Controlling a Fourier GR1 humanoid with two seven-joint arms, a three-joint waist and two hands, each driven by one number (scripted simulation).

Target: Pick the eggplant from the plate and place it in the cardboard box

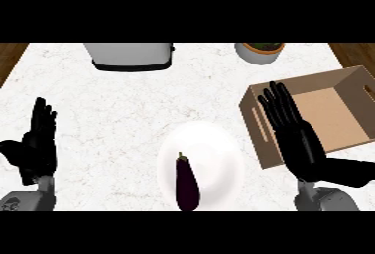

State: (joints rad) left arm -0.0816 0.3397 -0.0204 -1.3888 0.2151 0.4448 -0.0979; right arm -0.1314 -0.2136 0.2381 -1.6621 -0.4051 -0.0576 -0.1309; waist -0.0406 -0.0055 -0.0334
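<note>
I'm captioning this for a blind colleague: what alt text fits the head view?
An eggplant lies on a white plate at the near edge of a marble counter, untouched. The open right hand is raised in front of an open cardboard box; the open left hand rests at the left.

Eggplant [187, 182] lies on the plate [219, 149], cardboard box [330, 111] to its right

Bare counter [110, 114] lies open between the left hand [33, 146] and the plate. The right hand overlaps the cardboard box's [344, 119] near wall; left of it, the plate [212, 149] sits low. Ahead, well apart, stand 1 toaster [130, 55] and 1 pot [260, 51].
</note>
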